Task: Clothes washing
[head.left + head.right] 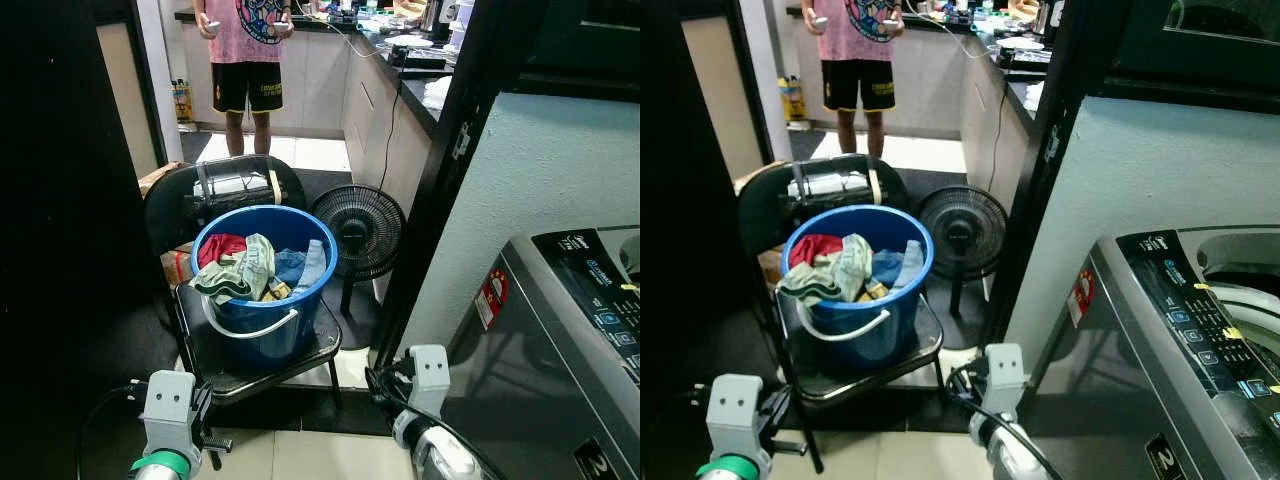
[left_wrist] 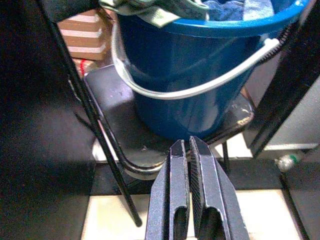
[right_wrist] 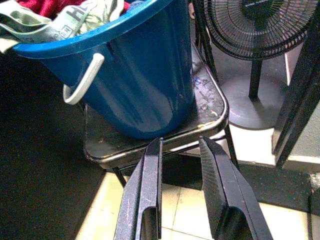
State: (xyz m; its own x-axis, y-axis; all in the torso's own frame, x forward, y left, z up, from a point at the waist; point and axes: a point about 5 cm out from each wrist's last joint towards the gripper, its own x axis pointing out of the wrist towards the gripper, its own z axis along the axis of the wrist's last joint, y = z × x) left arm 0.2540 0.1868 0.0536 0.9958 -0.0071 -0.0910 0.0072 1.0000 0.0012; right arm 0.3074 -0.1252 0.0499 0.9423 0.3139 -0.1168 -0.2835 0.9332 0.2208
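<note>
A blue bucket [image 1: 262, 300] with a white handle stands on a black folding chair [image 1: 300, 355] ahead of me. It is heaped with clothes [image 1: 243, 265]: red, pale green and blue pieces. The washing machine [image 1: 1160, 360], grey with a control panel, stands at my right. My left gripper [image 2: 189, 147] is shut and empty, held low before the chair's front edge. My right gripper [image 3: 180, 145] is open with nothing between its fingers, also low in front of the chair. Both wrists [image 1: 170, 410] show at the bottom of the eye views.
A black floor fan [image 1: 358, 232] stands just right of the chair. A black door frame post [image 1: 440, 180] rises between the fan and the washer. A person [image 1: 245, 60] in a pink shirt stands in the kitchen beyond. Cardboard boxes [image 2: 85, 35] sit behind the chair.
</note>
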